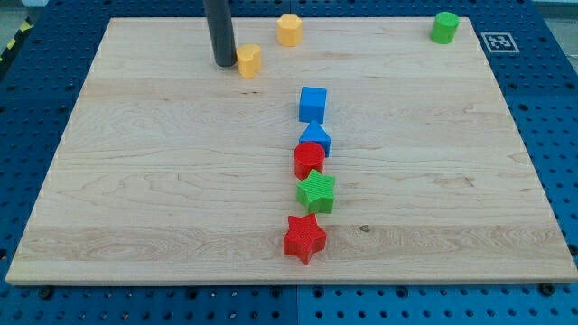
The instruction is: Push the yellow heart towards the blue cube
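The yellow heart lies near the board's top, left of centre. My tip stands just to its left, touching or almost touching its side. The blue cube sits lower and to the right of the heart, near the board's middle, at the top of a column of blocks.
A yellow hexagon lies up and right of the heart. Below the cube run a blue triangle, a red round block, a green star and a red star. A green cylinder sits at the top right.
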`<state>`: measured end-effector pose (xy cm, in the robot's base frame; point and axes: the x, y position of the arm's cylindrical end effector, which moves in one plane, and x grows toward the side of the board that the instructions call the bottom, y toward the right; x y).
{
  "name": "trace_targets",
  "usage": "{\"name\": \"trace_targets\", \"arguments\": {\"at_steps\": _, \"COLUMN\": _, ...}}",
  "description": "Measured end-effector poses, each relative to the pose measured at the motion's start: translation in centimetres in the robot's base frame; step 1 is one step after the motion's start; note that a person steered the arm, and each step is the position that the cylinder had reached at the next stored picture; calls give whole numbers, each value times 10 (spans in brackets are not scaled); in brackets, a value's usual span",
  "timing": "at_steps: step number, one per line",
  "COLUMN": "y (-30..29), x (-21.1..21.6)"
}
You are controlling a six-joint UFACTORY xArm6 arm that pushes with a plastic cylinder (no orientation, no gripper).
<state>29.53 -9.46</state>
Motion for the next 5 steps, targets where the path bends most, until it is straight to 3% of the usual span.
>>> {"name": "trace_targets", "arguments": {"at_steps": 5, "y": 1, "x": -3}}
